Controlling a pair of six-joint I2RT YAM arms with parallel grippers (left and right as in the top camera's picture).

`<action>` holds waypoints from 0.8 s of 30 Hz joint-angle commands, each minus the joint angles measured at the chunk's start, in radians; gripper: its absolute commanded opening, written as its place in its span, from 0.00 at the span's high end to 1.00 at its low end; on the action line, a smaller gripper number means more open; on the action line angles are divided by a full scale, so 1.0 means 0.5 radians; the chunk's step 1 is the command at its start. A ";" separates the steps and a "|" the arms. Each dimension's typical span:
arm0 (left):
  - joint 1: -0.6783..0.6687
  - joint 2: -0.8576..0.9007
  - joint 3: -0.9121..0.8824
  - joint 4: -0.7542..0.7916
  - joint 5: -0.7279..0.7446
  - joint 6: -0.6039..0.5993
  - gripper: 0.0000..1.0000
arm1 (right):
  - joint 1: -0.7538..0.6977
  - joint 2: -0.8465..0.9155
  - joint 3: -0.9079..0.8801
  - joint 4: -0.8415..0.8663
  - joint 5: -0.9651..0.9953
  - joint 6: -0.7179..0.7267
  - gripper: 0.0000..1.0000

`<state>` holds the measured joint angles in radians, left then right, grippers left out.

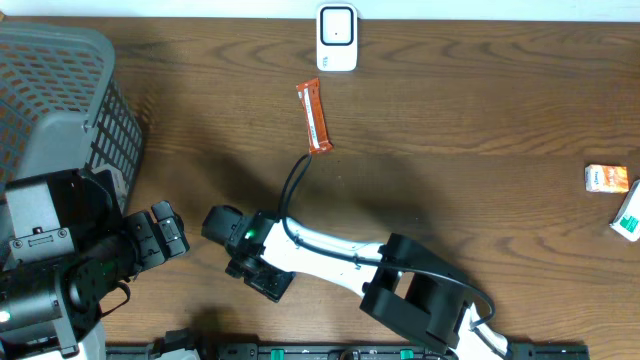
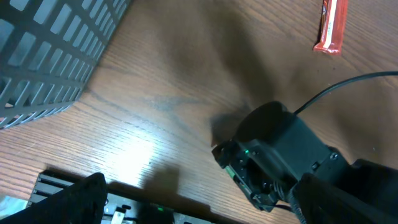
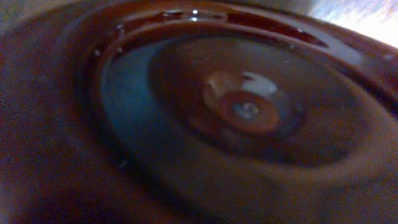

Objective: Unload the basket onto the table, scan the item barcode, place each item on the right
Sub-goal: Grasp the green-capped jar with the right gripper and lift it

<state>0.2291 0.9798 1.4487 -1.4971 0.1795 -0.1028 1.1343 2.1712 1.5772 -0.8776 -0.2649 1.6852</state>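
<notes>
**Right wrist view blind, arms crowded, bar untouched**

- Snack bar (image 1: 314, 116) lies flat on the worktop (image 1: 480, 120) near the middle of the far edge. It is just in front of the white scanner (image 1: 337, 38) and apart from it. It is not the item; nothing holds it.
- Left gripper (image 1: 168, 232) hovers toward the near-left corner, beside the grey basket (image 1: 60, 90). Its fingers (image 2: 84, 199) sit at the two bottom corners of its own view, spread wide, nothing between them.
- Right gripper (image 1: 263, 279) is tucked low toward the near edge, left of middle, well apart from the bar. Its wrist view is a brown ringed blur with no fingers showing, and the overhead doesn't resolve them. I cannot tell how its jaws stand.

Risks, as I judge them:
- Steering the right arm on that blurred view invites a scrape along the wood.
- The two grippers are near each other; a swing by either could knock them together.
- The black cable (image 1: 293, 185) loops up close to the bar's near end, so an arm move could sweep the bar askew.
- Barcode side not visible. If it faces down, the scan misses.
</notes>
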 commanded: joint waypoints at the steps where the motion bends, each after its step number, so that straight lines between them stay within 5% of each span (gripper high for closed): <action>1: 0.012 -0.002 0.021 -0.009 -0.018 0.034 0.02 | -0.100 -0.104 -0.002 -0.011 -0.016 -0.302 0.46; 12: 0.012 -0.002 0.021 -0.010 -0.018 0.034 0.02 | -0.627 -0.179 -0.002 0.029 -1.315 -1.061 0.39; 24: 0.012 -0.002 0.021 -0.011 -0.017 0.033 0.02 | -0.927 -0.063 -0.005 0.072 -1.434 -1.000 0.27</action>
<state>0.2291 0.9798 1.4487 -1.4971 0.1795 -0.1028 0.6765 2.1201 1.5749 -0.8471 -0.9104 1.1931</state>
